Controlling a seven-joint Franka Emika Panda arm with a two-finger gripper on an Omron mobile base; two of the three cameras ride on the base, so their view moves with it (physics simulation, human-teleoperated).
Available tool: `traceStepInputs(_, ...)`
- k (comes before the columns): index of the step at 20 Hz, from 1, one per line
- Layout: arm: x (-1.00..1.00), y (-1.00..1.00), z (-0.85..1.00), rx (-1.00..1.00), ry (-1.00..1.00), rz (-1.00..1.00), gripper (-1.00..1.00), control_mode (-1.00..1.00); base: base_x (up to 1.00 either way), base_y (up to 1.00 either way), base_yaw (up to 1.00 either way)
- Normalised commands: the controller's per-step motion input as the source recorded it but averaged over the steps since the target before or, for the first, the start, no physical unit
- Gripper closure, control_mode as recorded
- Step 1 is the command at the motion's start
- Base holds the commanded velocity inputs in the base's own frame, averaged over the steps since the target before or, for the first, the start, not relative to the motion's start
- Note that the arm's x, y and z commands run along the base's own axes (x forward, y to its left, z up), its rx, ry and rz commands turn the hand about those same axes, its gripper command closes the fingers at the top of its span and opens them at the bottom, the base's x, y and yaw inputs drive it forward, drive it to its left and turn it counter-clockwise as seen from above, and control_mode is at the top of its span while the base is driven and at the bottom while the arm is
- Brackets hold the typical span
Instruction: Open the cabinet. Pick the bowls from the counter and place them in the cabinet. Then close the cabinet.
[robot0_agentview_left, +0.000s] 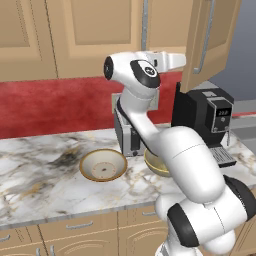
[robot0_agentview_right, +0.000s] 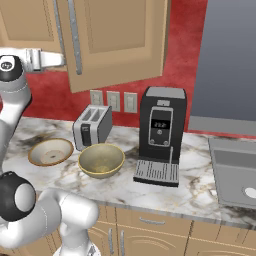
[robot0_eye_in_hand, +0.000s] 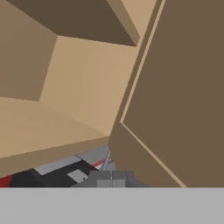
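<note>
A: Where's the gripper (robot0_agentview_right: 64, 59)?
B: Up at the cabinet (robot0_agentview_left: 100, 30), fingers pressed together, probably behind the right door's (robot0_agentview_left: 212, 35) edge; the view is poor.
A: Advice?
B: Swing the door fully wide. Both bowls, tan (robot0_agentview_left: 103, 164) and olive (robot0_agentview_right: 101, 159), wait on the counter (robot0_agentview_left: 35, 175).

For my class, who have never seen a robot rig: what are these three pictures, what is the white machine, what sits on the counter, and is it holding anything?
All three pictures are computer-rendered. The white machine is a robot arm on a mobile base. Two cameras sit behind it, left and right; the third looks along its tool, which is shut, up by the swung-open right cabinet door. Nothing shows held in it. On the counter stand a tan bowl, an olive bowl, a toaster and a coffee machine.
</note>
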Motion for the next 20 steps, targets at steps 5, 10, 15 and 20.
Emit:
traceStepInputs(5, 0.06, -0.07, 0.03, -0.03, -0.10, -0.06, 1.00, -1.00, 0.00, 0.00, 0.00)
traceStepInputs(10, -0.01, -0.19, 0.15, -0.03, -0.04, -0.11, 1.00, -1.00, 0.00, 0.00, 0.00)
traceStepInputs(15, -0.48, -0.32, 0.23, -0.02, -0.01, -0.17, 1.00, -1.00, 0.00, 0.00, 0.00)
traceStepInputs(20, -0.75, -0.37, 0.17, -0.01, 0.00, -0.21, 1.00, -1.00, 0.00, 0.00, 0.00)
